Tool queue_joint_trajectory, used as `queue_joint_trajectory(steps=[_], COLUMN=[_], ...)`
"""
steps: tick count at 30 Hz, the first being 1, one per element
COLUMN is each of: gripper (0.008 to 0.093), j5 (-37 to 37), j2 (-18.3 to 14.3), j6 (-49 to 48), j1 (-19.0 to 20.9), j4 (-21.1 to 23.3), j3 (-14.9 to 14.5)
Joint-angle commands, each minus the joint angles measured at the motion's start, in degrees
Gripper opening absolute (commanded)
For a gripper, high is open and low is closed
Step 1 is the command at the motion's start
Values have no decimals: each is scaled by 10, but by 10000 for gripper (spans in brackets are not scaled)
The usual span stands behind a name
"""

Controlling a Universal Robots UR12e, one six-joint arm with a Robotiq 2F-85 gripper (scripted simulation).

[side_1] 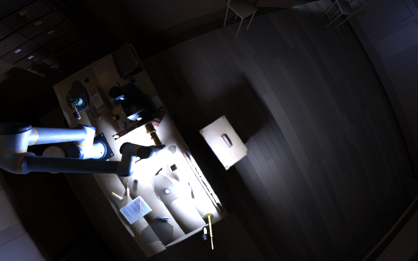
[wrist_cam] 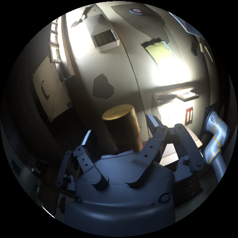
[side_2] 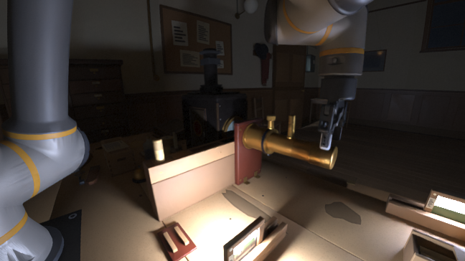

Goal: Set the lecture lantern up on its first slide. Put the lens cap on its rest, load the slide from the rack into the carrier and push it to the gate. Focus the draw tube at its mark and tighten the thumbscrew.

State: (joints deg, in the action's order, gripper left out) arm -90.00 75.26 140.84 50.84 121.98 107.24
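The black lantern body [side_2: 214, 107] is half hidden in shadow behind its red front board [side_2: 247, 152]. From the board the brass draw tube [side_2: 290, 146] reaches out over the table, with a brass thumbscrew [side_2: 271, 122] standing on its collar. The tube's front end [wrist_cam: 118, 113] carries a brass-coloured cover. My gripper [side_2: 329, 143] is open and empty, hanging over that front end, which lies between my fingers in the wrist camera [wrist_cam: 121, 132]. A slide [side_2: 244, 243] stands in the rack [side_2: 265, 235] in the bright patch of the table, and a red rest with two pale bars [side_2: 175, 241] lies left of it.
The table's far edge runs just beyond the tube, with a row of slides [wrist_cam: 55, 43] along it and a pale case with a handle [side_1: 224, 141] on the floor below. A wooden carrier box [side_2: 190, 179] stands left of the red board. My own arm [side_2: 36, 118] fills the left.
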Motion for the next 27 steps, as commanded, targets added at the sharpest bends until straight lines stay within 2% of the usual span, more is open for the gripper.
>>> queue_joint_trajectory(steps=[1, 27], gripper=[934, 934], j5=[0, 0], j2=[0, -18], j6=[0, 0], j1=[0, 0], j4=[2, 35], j3=[0, 15])
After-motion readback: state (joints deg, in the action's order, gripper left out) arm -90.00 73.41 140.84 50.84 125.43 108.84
